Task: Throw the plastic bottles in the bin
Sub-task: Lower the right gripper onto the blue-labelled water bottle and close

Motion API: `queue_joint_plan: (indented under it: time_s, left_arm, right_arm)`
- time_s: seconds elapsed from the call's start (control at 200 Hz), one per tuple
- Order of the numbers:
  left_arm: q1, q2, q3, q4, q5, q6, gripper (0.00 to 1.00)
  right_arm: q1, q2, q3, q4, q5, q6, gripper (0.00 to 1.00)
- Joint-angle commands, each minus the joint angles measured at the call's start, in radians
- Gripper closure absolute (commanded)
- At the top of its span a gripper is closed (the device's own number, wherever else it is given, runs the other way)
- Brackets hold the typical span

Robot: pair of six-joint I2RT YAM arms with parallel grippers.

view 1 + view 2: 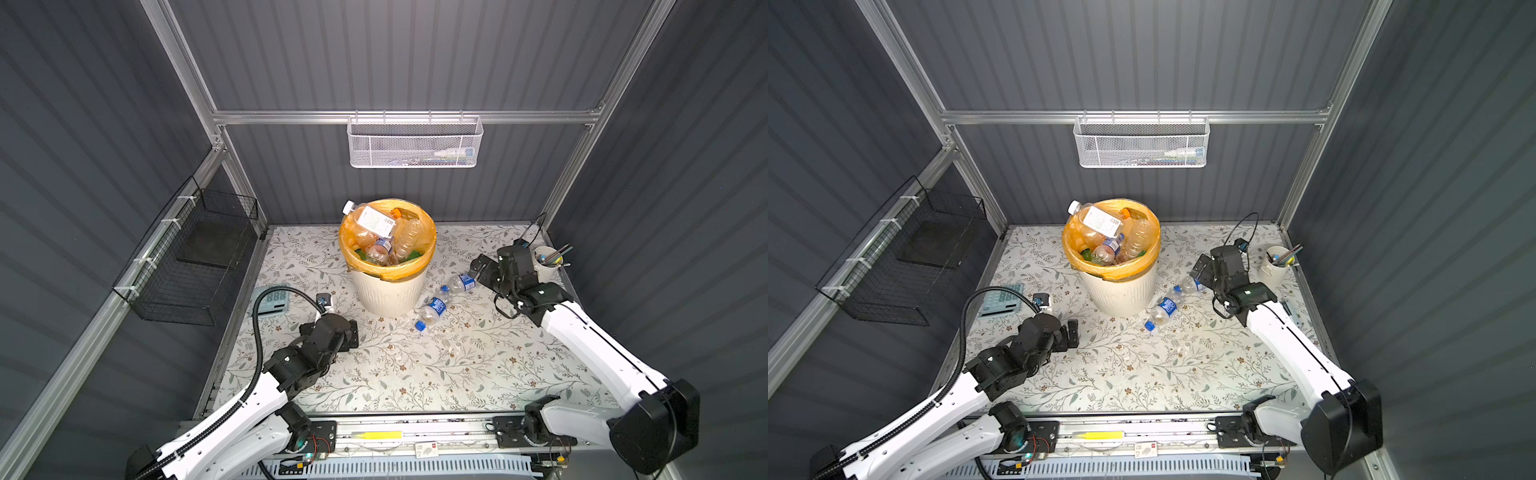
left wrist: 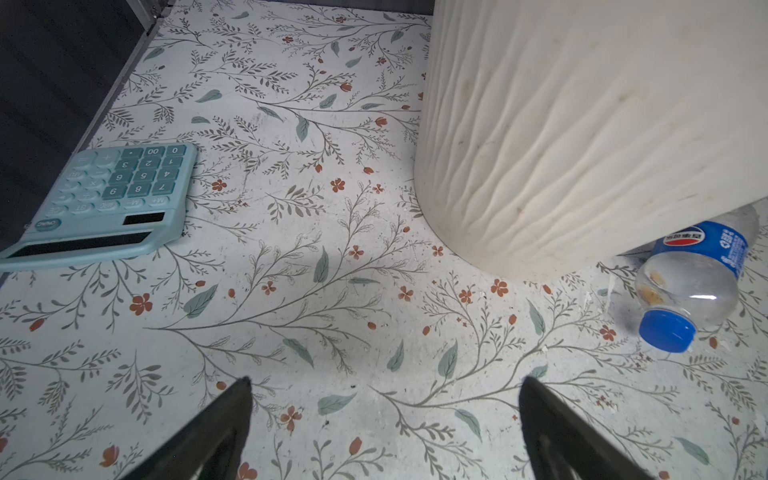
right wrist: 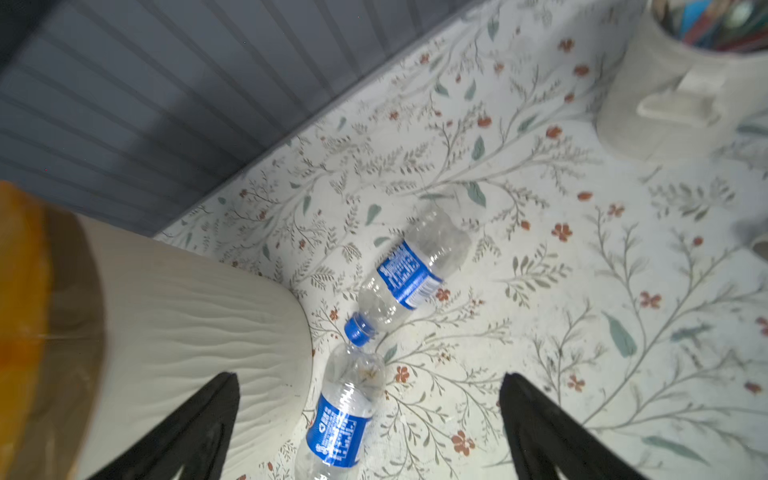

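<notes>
Most of the plastic bottles (image 1: 386, 237) already fill the bin (image 1: 388, 291), which stands near the middle of the back edge of the desk (image 1: 415, 374). Two still lie on their sides just right of it, end to end. The step in hand looks like the right arm's pick of one of them. To do it well, I would turn the wrist so the fingers cross the bottle's width at the blue label. Then I would come down with the bin-side finger clear of the ribbed wall and close gently, since thin clear plastic can squirt out. The heaped bin calls for a release over its middle. The right gripper (image 3: 370, 376) hangs with its jaws spread wide and nothing between them. In the right wrist view the nearer bottle (image 3: 338, 419) lies below that gap, closer to the bin-side finger. The farther bottle (image 3: 411, 270) sits beyond the fingertips, its cap just beside the nearer one's base. The left gripper (image 2: 385, 380) is also wide open and empty, over bare desk left of the bin, with the nearer bottle well off to its side.
</notes>
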Motion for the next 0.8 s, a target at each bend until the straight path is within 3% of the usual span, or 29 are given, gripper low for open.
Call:
queue_joint_plan:
  time_s: [0.0, 0.175, 0.495, 0.665, 0.795]
  left_arm:
    - [0.000, 0.007, 0.026, 0.002, 0.003, 0.018, 0.00]
    - [0.000, 0.001, 0.017, 0.003, 0.005, 0.014, 0.00]
    - [0.000, -0.027, 0.007, -0.024, -0.022, 0.011, 0.00]
    - [0.000, -0.034, 0.009, -0.036, -0.034, 0.016, 0.00]
    - [0.000, -0.039, 0.011, -0.048, -0.045, 0.012, 0.00]
  right_arm:
    - [0.020, 0.060, -0.051, 0.048, -0.124, 0.106, 0.01]
    - [0.072, 0.188, -0.092, 0.150, -0.187, 0.180, 0.01]
    - [0.157, 0.402, -0.041, 0.150, -0.195, 0.233, 0.03]
    - [0.158, 0.492, -0.004, 0.141, -0.205, 0.202, 0.17]
    - [0.157, 0.474, -0.017, 0.146, -0.201, 0.192, 0.31]
